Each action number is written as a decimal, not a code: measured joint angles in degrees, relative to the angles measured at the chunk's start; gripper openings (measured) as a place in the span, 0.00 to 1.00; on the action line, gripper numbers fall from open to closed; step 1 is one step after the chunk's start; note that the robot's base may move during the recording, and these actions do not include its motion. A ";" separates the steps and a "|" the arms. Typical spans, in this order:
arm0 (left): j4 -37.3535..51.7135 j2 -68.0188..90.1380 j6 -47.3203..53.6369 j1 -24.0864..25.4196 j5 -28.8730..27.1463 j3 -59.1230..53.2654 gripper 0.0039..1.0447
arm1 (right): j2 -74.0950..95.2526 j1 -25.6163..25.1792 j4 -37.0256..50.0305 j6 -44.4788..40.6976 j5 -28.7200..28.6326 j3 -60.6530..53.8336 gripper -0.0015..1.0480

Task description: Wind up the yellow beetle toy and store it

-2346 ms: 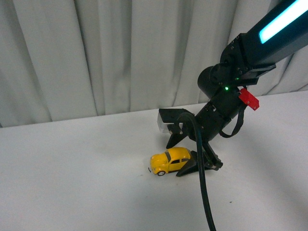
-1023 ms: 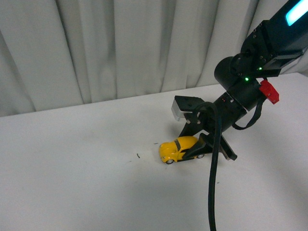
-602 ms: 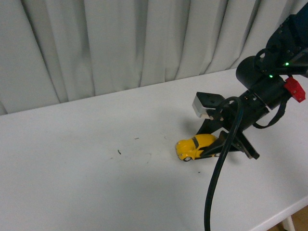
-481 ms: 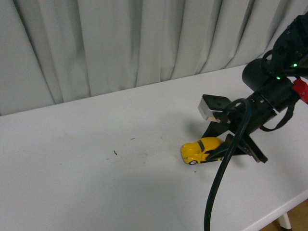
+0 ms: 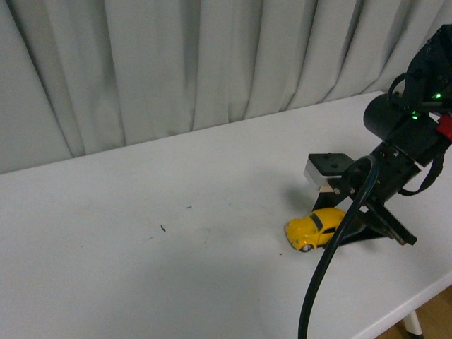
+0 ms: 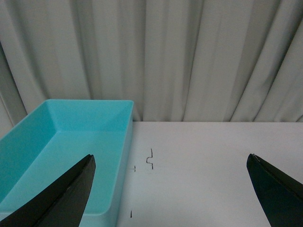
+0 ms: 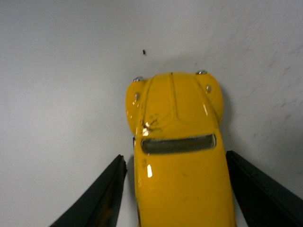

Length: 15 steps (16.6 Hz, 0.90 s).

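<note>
The right arm reaches in from the right and slopes down to the white table, a thick black cable hanging from it toward the front. Its gripper is low over the yellow beetle toy, which stands on its wheels near the table's right front edge, nose pointing away from the wrist. The dark fingers sit close along both flanks of the car. A thin strip of table shows on one side, so I cannot tell whether they are pinching it. The left gripper hangs above the table with its jaws spread wide and holds nothing, and a turquoise bin sits just beside it.
</note>
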 joint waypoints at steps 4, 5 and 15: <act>-0.02 0.00 0.00 0.00 0.00 0.00 0.94 | 0.13 -0.11 -1.77 -0.72 0.17 0.46 0.94; -0.02 0.00 0.00 0.00 0.00 0.00 0.94 | 0.13 -0.11 -1.75 -0.76 0.28 0.52 0.94; -0.02 0.00 0.00 0.00 0.00 0.00 0.94 | 0.04 0.52 -1.18 -0.96 1.36 0.96 0.93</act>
